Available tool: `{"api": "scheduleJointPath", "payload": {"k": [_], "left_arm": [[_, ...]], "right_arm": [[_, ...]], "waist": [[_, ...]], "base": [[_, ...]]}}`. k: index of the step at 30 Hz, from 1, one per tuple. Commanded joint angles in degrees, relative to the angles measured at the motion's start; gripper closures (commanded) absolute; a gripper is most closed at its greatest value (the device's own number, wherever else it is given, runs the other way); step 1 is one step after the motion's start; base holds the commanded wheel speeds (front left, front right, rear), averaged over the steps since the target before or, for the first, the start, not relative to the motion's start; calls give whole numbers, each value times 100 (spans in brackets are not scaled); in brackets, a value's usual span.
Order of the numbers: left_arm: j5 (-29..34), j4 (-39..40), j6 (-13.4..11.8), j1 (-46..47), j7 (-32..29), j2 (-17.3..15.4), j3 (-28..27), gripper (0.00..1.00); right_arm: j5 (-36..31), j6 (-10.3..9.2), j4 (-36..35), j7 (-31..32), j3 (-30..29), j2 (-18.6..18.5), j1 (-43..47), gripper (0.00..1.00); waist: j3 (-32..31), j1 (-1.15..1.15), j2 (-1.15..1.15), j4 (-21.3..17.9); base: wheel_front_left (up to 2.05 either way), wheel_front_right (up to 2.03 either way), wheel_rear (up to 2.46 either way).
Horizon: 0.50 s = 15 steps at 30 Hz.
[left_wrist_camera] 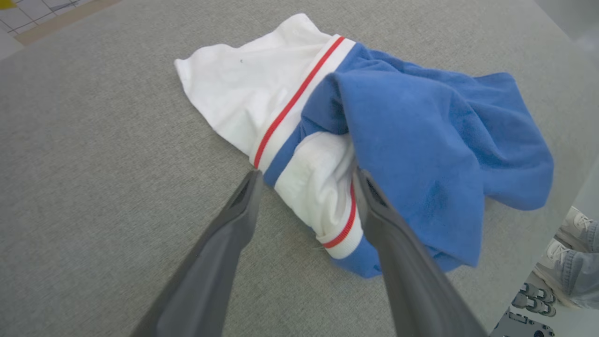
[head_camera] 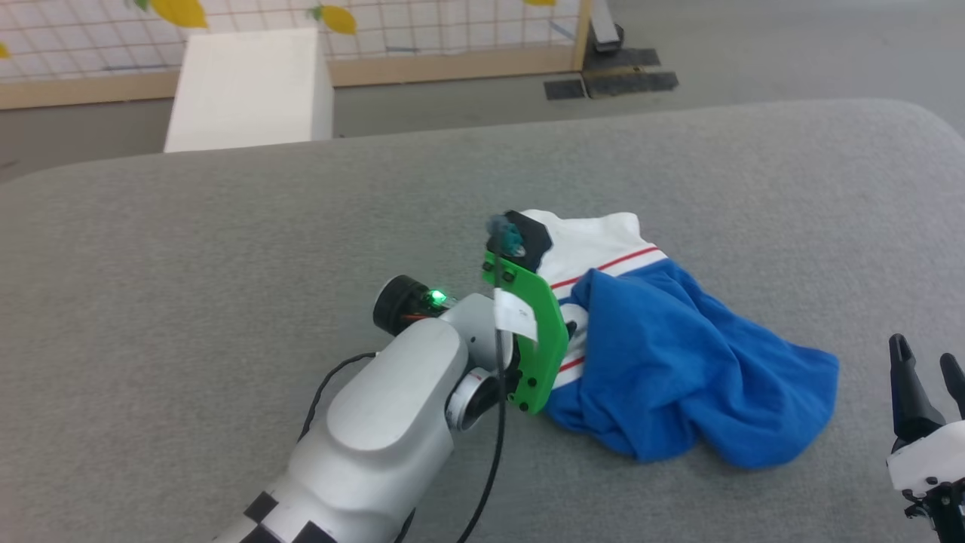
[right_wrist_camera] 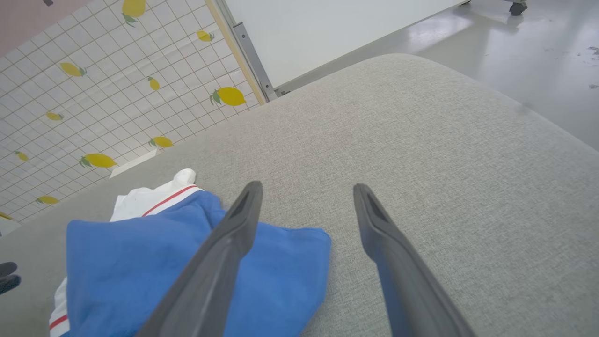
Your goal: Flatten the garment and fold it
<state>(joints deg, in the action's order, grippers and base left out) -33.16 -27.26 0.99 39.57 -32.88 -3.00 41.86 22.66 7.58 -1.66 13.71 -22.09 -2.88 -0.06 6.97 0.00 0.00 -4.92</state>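
Observation:
The garment [head_camera: 678, 369] lies crumpled on the grey padded table [head_camera: 226, 241], right of centre, its blue body bunched over white sleeves with red-striped trim. My left arm reaches in from the lower left, and its green wrist bracket [head_camera: 539, 332] is at the garment's left edge. In the left wrist view the left gripper [left_wrist_camera: 307, 174] is open, its fingers on either side of a white sleeve fold of the garment [left_wrist_camera: 421, 131]. My right gripper [head_camera: 923, 353] stands open at the lower right, apart from the cloth. In the right wrist view the right gripper [right_wrist_camera: 306, 188] holds nothing, with the garment [right_wrist_camera: 140, 262] to its left.
A white box [head_camera: 249, 90] stands beyond the table's far edge, in front of a lemon-patterned mesh fence [head_camera: 452, 30]. Dark mats [head_camera: 611, 79] lie on the floor behind. A person's shoes [left_wrist_camera: 566, 248] are beside the table. Bare grey surface surrounds the garment.

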Motion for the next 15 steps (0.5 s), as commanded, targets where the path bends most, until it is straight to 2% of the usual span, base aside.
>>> {"api": "scheduleJointPath", "payload": {"k": [1, 8, 9, 11, 15], "left_arm": [[39, -118, 45, 126, -124, 10, 147, 0], [60, -591, 9, 356, -236, 11, 530, 0], [15, -623, 5, 367, -166, 12, 523, 21], [-21, -667, 15, 418, -72, 12, 565, 100], [-255, -601, 65, 494, 140, 12, 595, 100]], "right_arm": [[30, -9, 50, -83, 5, 0, -106, 0], [49, -9, 215, -248, 25, 0, -169, 0], [47, -9, 231, -265, 25, 0, -176, 0], [36, -9, 254, -292, -3, 0, -193, 0], [-7, -9, 307, -302, 0, 0, -224, 0]], "waist": [[288, 0, 0, -313], [456, 0, 0, -466], [470, 0, 0, -467], [493, 0, 0, -429], [458, 0, 0, -293]], "base": [[0, 0, 0], [0, 0, 0], [0, 0, 0], [0, 0, 0], [0, 0, 0]]}}
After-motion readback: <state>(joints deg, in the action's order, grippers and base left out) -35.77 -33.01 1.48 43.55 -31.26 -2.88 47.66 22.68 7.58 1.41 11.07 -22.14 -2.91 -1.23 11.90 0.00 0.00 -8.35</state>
